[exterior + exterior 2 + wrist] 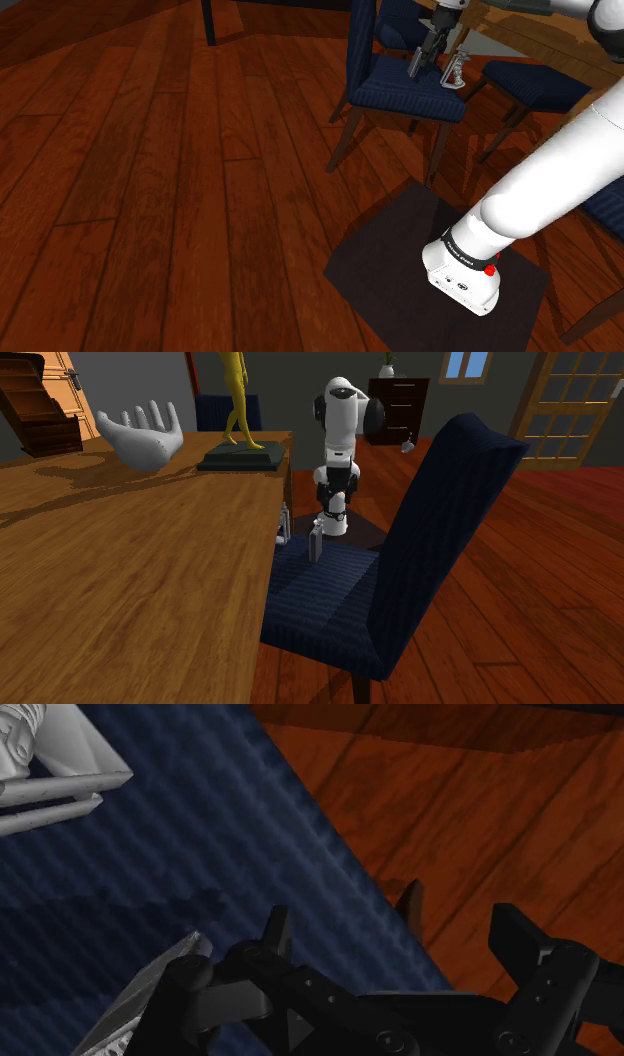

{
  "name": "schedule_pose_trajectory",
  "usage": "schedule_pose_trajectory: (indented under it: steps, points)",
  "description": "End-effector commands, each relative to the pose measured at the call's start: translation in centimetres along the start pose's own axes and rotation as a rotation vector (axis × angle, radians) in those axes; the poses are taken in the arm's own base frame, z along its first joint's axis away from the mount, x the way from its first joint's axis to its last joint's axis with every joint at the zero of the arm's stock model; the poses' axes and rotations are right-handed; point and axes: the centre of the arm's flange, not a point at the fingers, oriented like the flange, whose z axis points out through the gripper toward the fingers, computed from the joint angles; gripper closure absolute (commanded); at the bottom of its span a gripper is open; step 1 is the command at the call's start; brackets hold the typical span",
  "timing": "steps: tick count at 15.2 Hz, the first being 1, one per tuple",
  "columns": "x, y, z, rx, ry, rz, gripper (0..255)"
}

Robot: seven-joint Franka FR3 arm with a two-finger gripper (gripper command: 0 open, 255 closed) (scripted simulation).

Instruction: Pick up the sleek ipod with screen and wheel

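Note:
The ipod (415,63) is a slim grey slab on the dark blue chair seat (400,90). In the second exterior view the ipod (316,542) stands nearly upright on the seat (320,592). My black gripper (430,48) hangs just above the seat, with the ipod close beside it. In the wrist view my gripper (343,916) is open and blue seat fabric and wood floor show between the fingertips. The ipod's grey edge (150,999) sits outside one finger (277,932), not between the two.
A second grey object (456,72) rests on the same seat near its far edge, also seen from the wrist (50,764). A wooden table (130,582) with a white hand sculpture (145,437) borders the chair. Around it are more blue chairs (535,88) and wood floor (180,180).

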Motion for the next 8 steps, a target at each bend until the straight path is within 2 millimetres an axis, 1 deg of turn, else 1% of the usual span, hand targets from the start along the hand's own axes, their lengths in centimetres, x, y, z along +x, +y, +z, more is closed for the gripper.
schedule_pose_trajectory:
  steps: [1,8]
  points:
    - [1.1,2.4,-0.3,-0.007,0.005,-0.014,0]
    - [4.8,10.4,-1.2,-0.026,0.022,-0.056,0]
